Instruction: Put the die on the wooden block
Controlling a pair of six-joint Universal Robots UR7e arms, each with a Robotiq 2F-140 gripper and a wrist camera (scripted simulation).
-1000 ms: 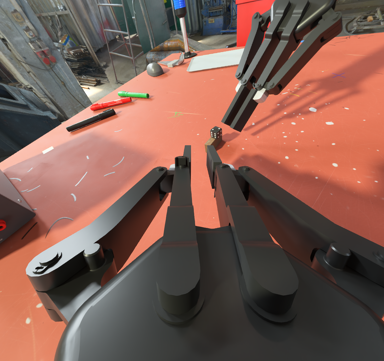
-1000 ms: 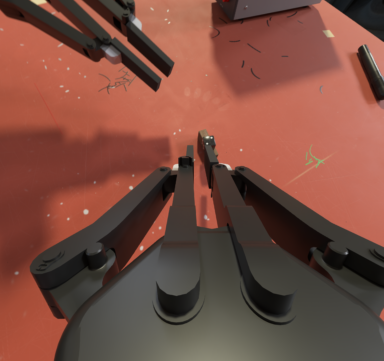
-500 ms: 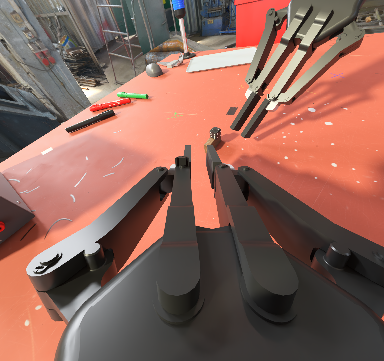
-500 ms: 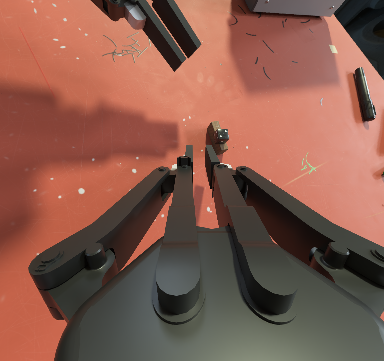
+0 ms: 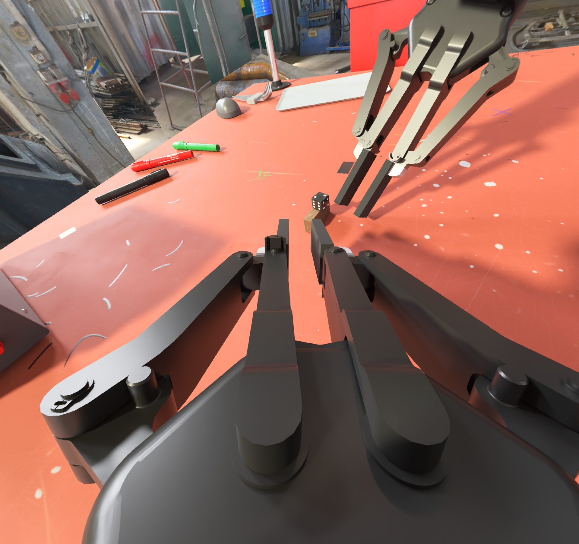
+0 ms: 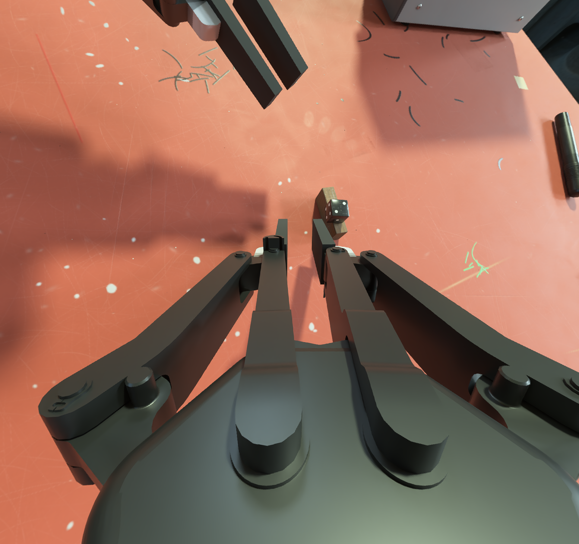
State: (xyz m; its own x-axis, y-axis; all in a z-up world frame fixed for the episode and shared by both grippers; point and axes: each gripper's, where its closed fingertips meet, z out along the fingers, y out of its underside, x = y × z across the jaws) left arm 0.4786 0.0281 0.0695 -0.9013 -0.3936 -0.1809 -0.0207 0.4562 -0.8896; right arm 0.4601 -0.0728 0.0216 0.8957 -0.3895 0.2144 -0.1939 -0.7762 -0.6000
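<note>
Left pincer and right pincer both hang empty, fingers narrowly parted, pinching nothing. One die rests on one block on the surface, just beyond both pincers' tips. Risk, as judged: the die sits toward the block's edge; a grazing fingertip could topple it. Three markers lie far left.
</note>
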